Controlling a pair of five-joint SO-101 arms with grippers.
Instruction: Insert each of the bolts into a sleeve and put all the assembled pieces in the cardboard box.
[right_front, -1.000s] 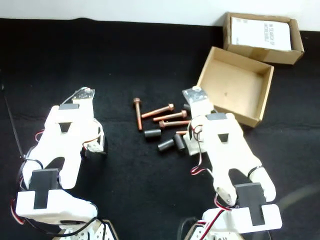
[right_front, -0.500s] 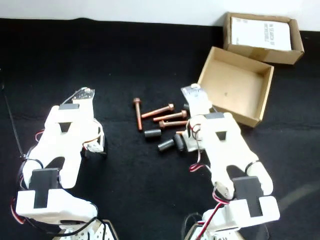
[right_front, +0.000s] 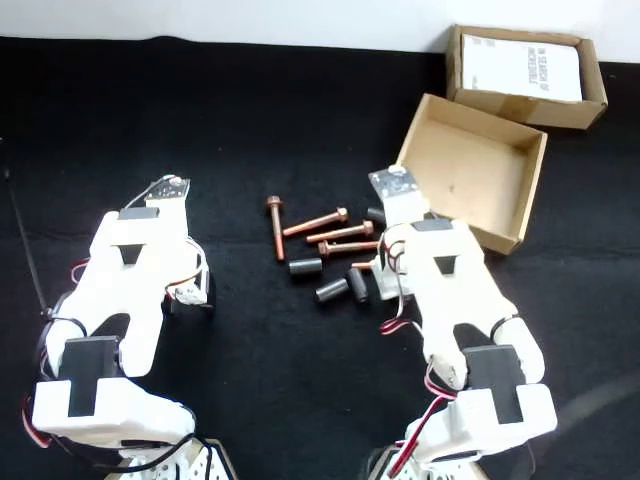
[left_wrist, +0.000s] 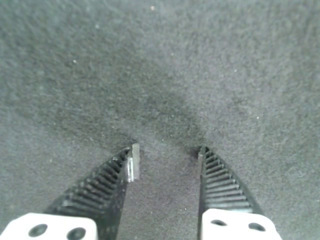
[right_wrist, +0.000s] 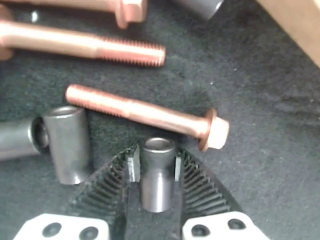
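My right gripper (right_wrist: 156, 167) is shut on a dark metal sleeve (right_wrist: 157, 175), which lies flat between its toothed fingers. Just past it a copper bolt (right_wrist: 145, 115) lies on the black cloth, with another sleeve (right_wrist: 67, 142) beside it. In the high view, several copper bolts (right_front: 340, 233) and loose sleeves (right_front: 305, 267) lie between the two arms, and the right arm (right_front: 440, 270) hangs over their right edge. The open cardboard box (right_front: 470, 170) sits just beyond that arm. My left gripper (left_wrist: 167, 155) is open over bare cloth, with nothing between its fingers.
A second cardboard box (right_front: 525, 65) holding a printed sheet stands at the back right. One bolt (right_front: 275, 228) lies apart at the left of the group. The left arm (right_front: 140, 260) rests at the left of the black cloth.
The right arm's wrist moved slightly down, and its gripper closed on a sleeve. The left arm has not moved.
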